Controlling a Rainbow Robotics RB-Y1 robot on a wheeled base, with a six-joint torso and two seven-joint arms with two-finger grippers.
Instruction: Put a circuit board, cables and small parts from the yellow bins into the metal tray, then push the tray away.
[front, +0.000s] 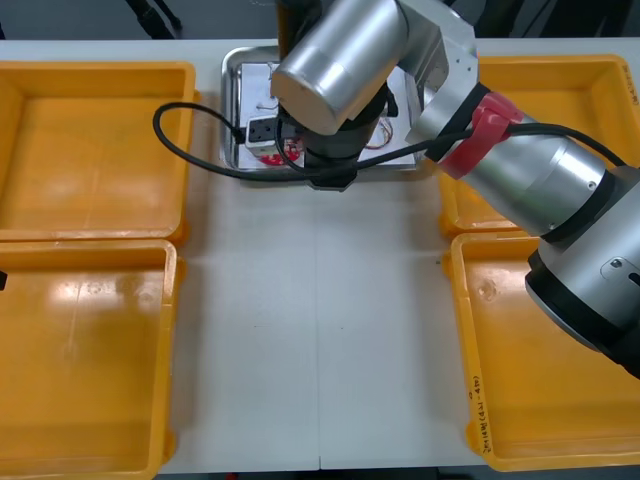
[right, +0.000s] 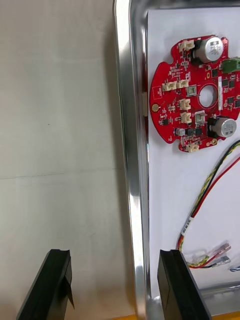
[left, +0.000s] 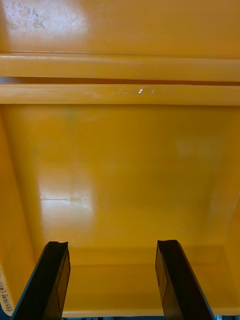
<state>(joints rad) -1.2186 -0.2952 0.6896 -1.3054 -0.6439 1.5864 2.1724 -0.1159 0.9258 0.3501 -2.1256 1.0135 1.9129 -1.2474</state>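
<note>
Now my right arm (front: 520, 170) reaches across the tabletop (front: 310, 330) to the tray (front: 230, 100), which sits at the far side between the far left bin (front: 95, 150) and the far right bin (front: 600, 90). In the front view my wrist covers much of the tray, and the near left bin (front: 80, 360) and near right bin (front: 550, 380) flank the bare middle of the tabletop.

From the right wrist I see my right pincer (right: 114, 255) released, its fingers wide apart and straddling the tray's shiny rim (right: 131, 150) near one corner. One finger (right: 55, 280) hangs over bare tabletop outside the tray. The other finger (right: 172, 280) stands just inside the rim, over the white lining. Whether either finger touches the metal I cannot tell. It grasps nothing.

The board (right: 197, 95) lies flat on the white lining, component side up, with one edge just beside the tray's wall and well apart from my fingers. The red and yellow cable (right: 210, 190) runs from beside the board towards my inner finger, and its loose ends rest on the lining near that finger.

My left pincer (left: 112, 245) is released too, fingers apart with nothing between them, and hangs over the floor of a bin (left: 120, 165). Which bin that is I cannot tell.
</note>
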